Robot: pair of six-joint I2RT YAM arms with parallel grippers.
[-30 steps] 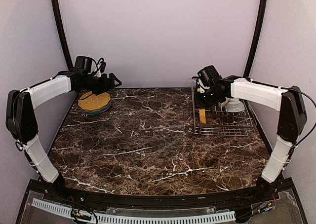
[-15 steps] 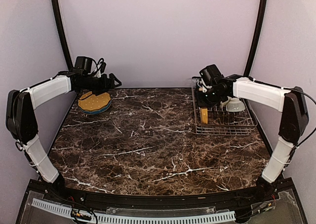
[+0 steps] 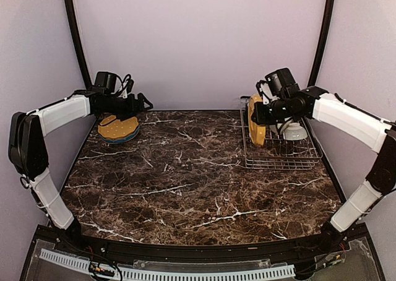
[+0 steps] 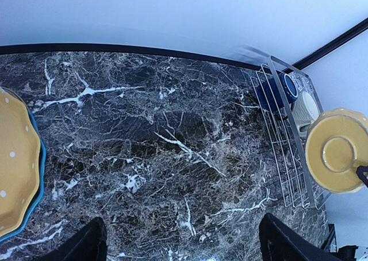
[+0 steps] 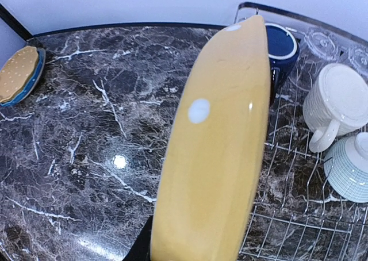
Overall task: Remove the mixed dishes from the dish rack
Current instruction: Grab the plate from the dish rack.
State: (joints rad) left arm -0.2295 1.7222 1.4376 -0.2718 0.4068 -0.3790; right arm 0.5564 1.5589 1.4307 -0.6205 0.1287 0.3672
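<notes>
My right gripper (image 3: 265,112) is shut on a yellow plate (image 3: 256,127) and holds it on edge above the left end of the dish rack (image 3: 281,156). In the right wrist view the plate (image 5: 218,152) fills the middle and hides most of my fingers. The rack (image 5: 299,229) holds a dark navy mug (image 5: 282,45), a cream mug (image 5: 336,100), a pale greenish bowl (image 5: 351,166) and a clear glass tumbler (image 5: 322,42). My left gripper (image 3: 141,101) is open and empty beside a dotted yellow plate stacked on a blue plate (image 3: 117,128).
The marble table (image 3: 185,169) lies between the plate stack and the rack. A black frame post (image 3: 318,39) stands behind the rack, and another (image 3: 74,33) behind the left arm. The back wall is close behind both.
My right gripper has lifted the yellow plate up out of the rack's dividers and the arm has risen. The left arm has not moved.
</notes>
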